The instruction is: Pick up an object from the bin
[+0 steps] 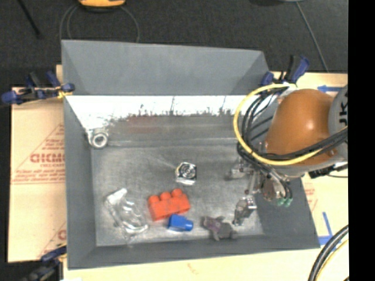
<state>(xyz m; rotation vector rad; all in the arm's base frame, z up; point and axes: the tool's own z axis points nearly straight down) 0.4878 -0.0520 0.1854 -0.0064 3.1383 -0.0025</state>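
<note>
While the gripper (245, 208) hangs just beside a small dark grey piece (218, 228) at the front of the bin (146, 250), I cannot tell how open it is.

Your gripper (242, 209) hangs at the right side of the bin (135, 163), just beside a dark grey lump (218, 228) near the front wall. Left of it you have a blue piece (180, 223) touching a red-orange brick (169, 204). Clear plastic thing (126, 213) farther left. Small silver round item (186, 171) mid-floor. White ring (98, 138) in the far-left corner.
</note>
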